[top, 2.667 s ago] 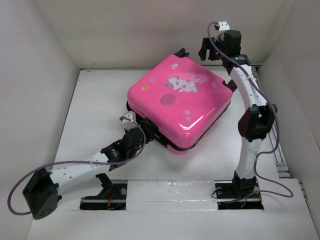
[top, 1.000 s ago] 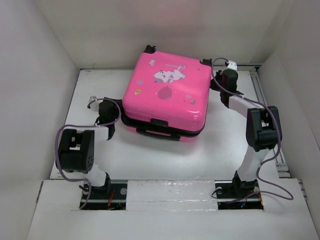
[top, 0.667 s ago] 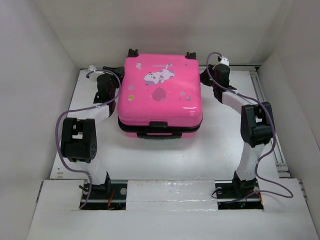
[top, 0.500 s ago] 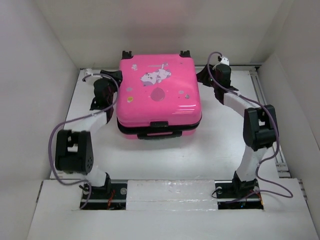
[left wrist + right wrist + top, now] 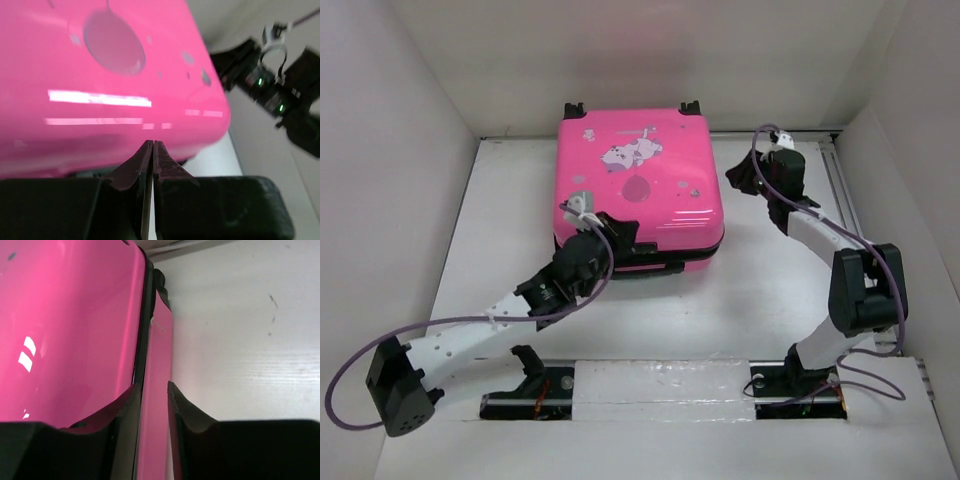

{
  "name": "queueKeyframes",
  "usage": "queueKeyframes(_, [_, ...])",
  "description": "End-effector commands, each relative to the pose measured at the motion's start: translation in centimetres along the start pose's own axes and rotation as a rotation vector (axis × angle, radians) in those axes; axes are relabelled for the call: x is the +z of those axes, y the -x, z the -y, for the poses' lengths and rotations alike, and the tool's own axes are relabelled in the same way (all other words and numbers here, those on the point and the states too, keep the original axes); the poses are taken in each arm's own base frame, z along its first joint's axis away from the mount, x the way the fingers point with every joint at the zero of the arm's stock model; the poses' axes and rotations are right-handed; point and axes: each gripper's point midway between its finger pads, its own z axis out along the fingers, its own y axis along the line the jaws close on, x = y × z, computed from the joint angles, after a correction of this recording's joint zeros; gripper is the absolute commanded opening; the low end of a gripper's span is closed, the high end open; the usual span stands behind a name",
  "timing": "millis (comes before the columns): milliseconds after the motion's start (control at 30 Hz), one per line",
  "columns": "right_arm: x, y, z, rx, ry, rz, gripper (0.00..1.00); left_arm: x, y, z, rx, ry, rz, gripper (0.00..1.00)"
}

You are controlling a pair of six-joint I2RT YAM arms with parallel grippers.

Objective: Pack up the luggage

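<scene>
The luggage is a hot-pink hard-shell suitcase with a cartoon print. It lies flat and closed at the back middle of the table. My left gripper is shut with nothing between its fingers, its tips right at the near front edge of the pink shell. My right gripper is open beside the suitcase's right side, a small gap away. Between its fingers I look along the black zipper seam and the lower pink shell.
Two black wheels stick out at the suitcase's far edge. White walls close in on the left and right. The white tabletop lies bare in front. My right arm's wrist shows in the left wrist view.
My left arm has swung from the suitcase's left side round to its front edge and its gripper has shut. The right gripper has backed off slightly to the right. The suitcase has stayed put.
</scene>
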Motion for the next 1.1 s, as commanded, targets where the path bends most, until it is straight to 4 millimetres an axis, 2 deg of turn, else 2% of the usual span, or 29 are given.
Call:
queueKeyframes(0, [-2.0,2.7,-1.6,-0.052,0.055,0.077,0.31,-2.0,-3.9,-1.5,0.052,0.082,-0.111,0.00])
queueKeyframes(33, [-2.3,3.0,-1.8,-0.054,0.059,0.085,0.25,-3.1,-6.4,-2.2,0.067,0.101,-0.181,0.00])
queueKeyframes(67, [-2.3,2.9,-1.2,-0.060,0.044,0.078,0.21,-3.7,-7.7,-2.5,0.051,0.106,-0.212,0.00])
queueKeyframes(100, [-2.4,2.6,-1.0,-0.057,0.037,0.063,0.19,-4.2,-8.9,-2.9,0.040,0.110,-0.237,0.00])
queueKeyframes(167, [-2.5,2.3,-0.9,-0.067,0.048,0.047,0.17,-5.5,-12.7,-4.9,0.009,0.141,-0.344,0.00])
queueKeyframes(267, [-2.3,-0.3,-0.2,-0.076,0.037,-0.007,0.17,-6.5,-16.4,-7.2,-0.035,0.168,-0.425,0.00])
queueKeyframes(300, [-2.1,-1.9,-0.1,-0.074,0.038,-0.041,0.17,-6.8,-17.2,-7.5,-0.036,0.160,-0.454,0.00])
queueKeyframes(367, [-1.9,-3.3,-0.3,-0.083,0.050,-0.069,0.17,-6.9,-17.9,-8.1,-0.036,0.179,-0.465,0.00])
queueKeyframes(400, [-1.9,-3.4,-0.7,-0.087,0.081,-0.060,0.17,-6.6,-17.8,-8.7,-0.031,0.208,-0.440,0.00])
queueKeyframes(433, [-2.2,-4.7,-0.4,-0.083,0.089,-0.081,0.17,-6.4,-17.4,-9.0,-0.026,0.220,-0.415,0.00])
queueKeyframes(467, [-2.3,-5.2,-0.4,-0.082,0.102,-0.088,0.16,-6.3,-17.3,-9.7,-0.006,0.248,-0.400,0.00])
queueKeyframes(567, [-2.6,-7.2,-0.9,-0.070,0.168,-0.120,0.15,-4.8,-15.2,-11.9,0.035,0.319,-0.303,0.00])
queueKeyframes(600, [-2.8,-7.6,-1.1,-0.056,0.182,-0.126,0.14,-4.3,-14.5,-12.3,0.035,0.332,-0.272,0.00])
queueKeyframes(633, [-2.9,-7.8,-1.4,-0.059,0.208,-0.124,0.14,-3.3,-13.3,-13.5,0.025,0.361,-0.226,0.00])
queueKeyframes(667, [-3.1,-9.0,-1.6,-0.057,0.212,-0.150,0.12,-2.8,-12.9,-14.1,0.052,0.369,-0.220,0.00])
queueKeyframes(700, [-3.2,-9.4,-1.4,-0.055,0.209,-0.158,0.12,-2.3,-12.0,-14.5,0.053,0.375,-0.192,0.00])
queueKeyframes(733, [-3.6,-9.7,-2.2,-0.061,0.224,-0.163,0.11,-1.6,-11.2,-15.9,0.051,0.414,-0.171,0.00])
queueKeyframes(767, [-3.9,-10.5,-2.7,-0.068,0.230,-0.169,0.11,-1.0,-10.6,-15.6,0.036,0.391,-0.162,0.00])
queueKeyframes(833, [-4.4,-10.6,-3.5,-0.079,0.241,-0.162,0.11,-0.2,-9.5,-16.0,0.054,0.395,-0.138,0.00])
queueKeyframes(867, [-4.6,-10.6,-4.3,-0.089,0.252,-0.157,0.11,0.2,-9.1,-17.0,0.060,0.420,-0.125,0.00])
queueKeyframes(933, [-5.2,-11.4,-4.9,-0.096,0.260,-0.166,0.11,0.8,-8.4,-17.5,0.063,0.439,-0.107,0.00])
queueKeyframes(1067, [-5.6,-13.2,-6.7,-0.121,0.287,-0.205,0.11,2.6,-6.5,-17.6,0.042,0.434,-0.073,0.00])
